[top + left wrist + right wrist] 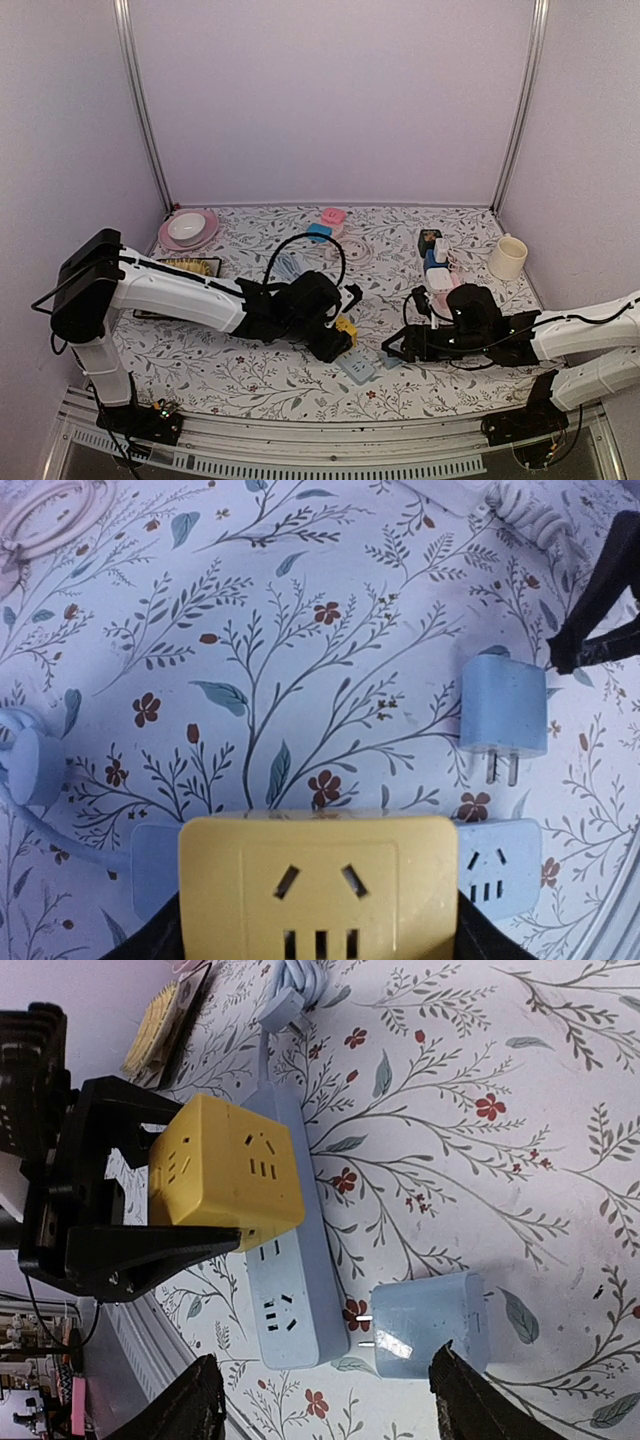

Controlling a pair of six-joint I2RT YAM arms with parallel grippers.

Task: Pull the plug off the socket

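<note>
Overhanging the power strip (290, 1305), a yellow cube (225, 1170) neighbours the plug (430, 1328).

Cube adapter (320, 880) sits in the left pincer (205, 1175), right over the power strip (290, 1300); plug (430, 1330) lies on the worktop (480, 1160) just ahead of the right pincer (325, 1380), beside the strip's end.

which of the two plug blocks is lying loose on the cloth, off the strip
The light-blue plug, flat on the cloth with both prongs bare. The yellow cube is over the power strip, gripped by the left pincer.
</note>
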